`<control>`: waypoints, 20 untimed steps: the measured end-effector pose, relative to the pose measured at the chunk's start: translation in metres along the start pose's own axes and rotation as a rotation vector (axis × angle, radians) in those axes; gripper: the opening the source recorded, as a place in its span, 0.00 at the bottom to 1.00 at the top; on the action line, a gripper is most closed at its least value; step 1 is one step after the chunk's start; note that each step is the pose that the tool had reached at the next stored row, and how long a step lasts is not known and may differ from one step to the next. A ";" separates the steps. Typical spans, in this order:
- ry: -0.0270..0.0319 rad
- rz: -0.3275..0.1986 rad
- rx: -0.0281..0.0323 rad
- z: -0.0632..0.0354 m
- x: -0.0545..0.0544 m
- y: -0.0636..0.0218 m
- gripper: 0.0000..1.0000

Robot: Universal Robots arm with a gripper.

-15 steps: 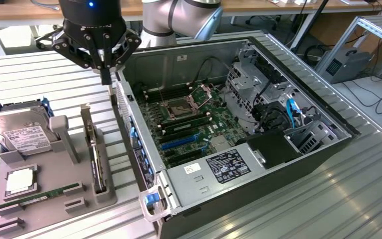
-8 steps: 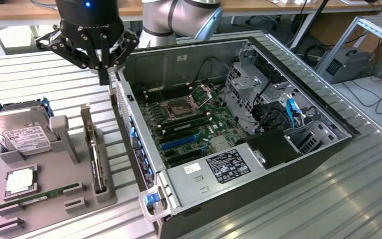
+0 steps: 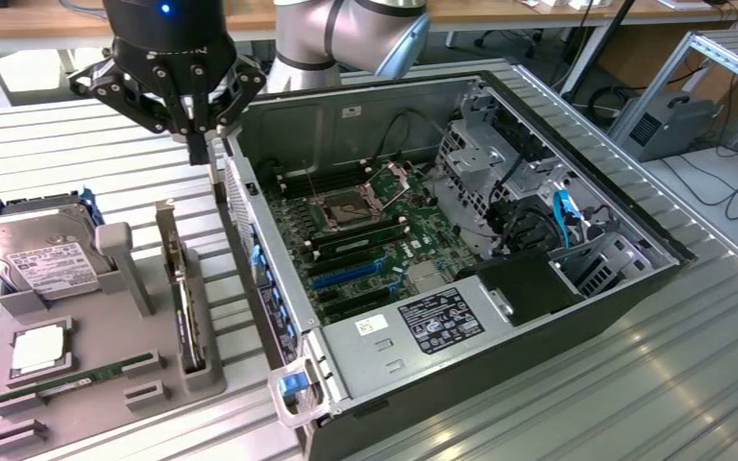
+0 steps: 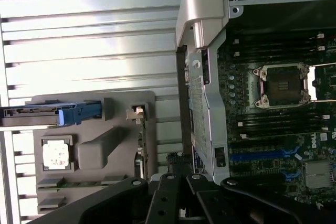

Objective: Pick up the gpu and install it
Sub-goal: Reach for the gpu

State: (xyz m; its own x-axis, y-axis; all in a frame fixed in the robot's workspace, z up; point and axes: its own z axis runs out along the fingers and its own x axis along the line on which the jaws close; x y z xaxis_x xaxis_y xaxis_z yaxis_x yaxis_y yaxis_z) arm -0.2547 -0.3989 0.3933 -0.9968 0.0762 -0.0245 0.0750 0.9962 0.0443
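The gpu (image 3: 187, 307) is recorded unpicked, upright in the tray (image 3: 93, 336), with the gripper (image 3: 199, 154) closed empty above the tray; installation is outstanding.

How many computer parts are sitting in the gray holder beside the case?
4: the hard drive at the far end, the processor just nearer, the RAM stick at the near edge, the gpu on edge beside the case. None looks hidden.

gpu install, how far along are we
Nothing looks done yet: the gpu stands in its grey holder, and the motherboard's blue slots are empty. In hand: nothing; the gripper is shut, hovering beside the computer case, clear of the gpu. Left: picking and installing.
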 end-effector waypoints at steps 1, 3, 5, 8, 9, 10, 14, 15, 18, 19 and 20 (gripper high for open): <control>0.0000 0.000 0.0000 0.0000 0.000 0.0000 0.11; 0.0000 0.000 0.0000 0.0000 0.001 -0.0001 0.11; 0.0000 0.000 0.0000 0.0000 0.002 -0.0001 0.11; 0.0000 0.000 0.0000 -0.0001 0.003 -0.0002 0.11; 0.0000 0.000 0.0000 -0.0001 0.003 -0.0003 0.11; 0.0000 0.000 0.0000 -0.0001 0.004 -0.0003 0.11; 0.0000 0.000 -0.0001 -0.0001 0.006 -0.0004 0.11; 0.0000 0.000 0.0000 -0.0002 0.006 -0.0004 0.11; 0.0000 0.000 0.0000 -0.0002 0.007 -0.0005 0.11; 0.0000 0.000 0.0000 -0.0002 0.007 -0.0006 0.11; 0.0000 0.000 0.0000 -0.0002 0.008 -0.0006 0.11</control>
State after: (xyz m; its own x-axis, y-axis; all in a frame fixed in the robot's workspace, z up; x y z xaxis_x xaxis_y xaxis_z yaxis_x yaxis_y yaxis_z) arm -0.2624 -0.3989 0.3933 -0.9968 0.0762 -0.0244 0.0751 0.9962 0.0443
